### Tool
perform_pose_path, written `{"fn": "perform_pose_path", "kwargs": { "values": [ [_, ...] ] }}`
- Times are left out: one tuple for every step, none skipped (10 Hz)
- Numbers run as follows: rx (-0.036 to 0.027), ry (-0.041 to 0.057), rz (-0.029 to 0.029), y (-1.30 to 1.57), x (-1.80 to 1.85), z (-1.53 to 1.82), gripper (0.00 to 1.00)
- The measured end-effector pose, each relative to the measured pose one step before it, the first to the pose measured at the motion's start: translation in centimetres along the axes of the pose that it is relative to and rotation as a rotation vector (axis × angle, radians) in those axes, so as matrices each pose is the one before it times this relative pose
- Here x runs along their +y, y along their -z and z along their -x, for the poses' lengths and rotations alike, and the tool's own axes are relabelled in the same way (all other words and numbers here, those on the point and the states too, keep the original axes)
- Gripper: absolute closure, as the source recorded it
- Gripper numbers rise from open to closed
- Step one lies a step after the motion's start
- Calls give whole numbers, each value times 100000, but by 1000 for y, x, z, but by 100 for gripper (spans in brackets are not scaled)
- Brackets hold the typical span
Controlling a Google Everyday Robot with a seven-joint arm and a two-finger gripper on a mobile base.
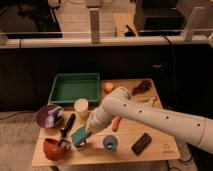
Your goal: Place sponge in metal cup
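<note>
The teal sponge [80,135] hangs tilted at the end of my white arm, over the front left of the wooden table [125,150]. My gripper [85,134] is shut on it. Right under the sponge only a bit of the small metal cup [83,146] shows; the sponge and gripper hide most of it. The sponge sits just above the cup's mouth, and I cannot tell if it touches the rim. A round blue cup [110,143] stands to the right of it, and a taller white cup [81,106] stands behind.
A green tray [75,87] is at the back left. A purple bowl [49,116], a red bowl [54,149] and a black-handled tool [67,125] lie left of the gripper. A carrot [116,123], a black block [141,143], an orange [108,87] and grapes [142,87] lie to the right.
</note>
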Motion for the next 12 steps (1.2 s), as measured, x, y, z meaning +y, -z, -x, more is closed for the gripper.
{"fn": "perform_pose_path", "kwargs": {
  "values": [
    [-626,881,557,-121,-63,69,97],
    [-741,1211,323,-135,-156,54,82],
    [-506,532,-187,-66,-22,13,70],
    [-590,373,-136,-92,17,14,58],
    [-409,191,2,-76,-7,-4,50],
    [-340,118,97,-60,15,-12,40],
    [-278,-52,186,-83,70,-4,30],
    [4,-16,11,3,5,-9,28],
    [-227,-513,742,-98,186,-30,20],
    [-9,-394,463,-36,40,-8,20],
    [111,-841,519,1,107,-29,20],
    [148,-877,753,8,144,-21,20]
  ]
}}
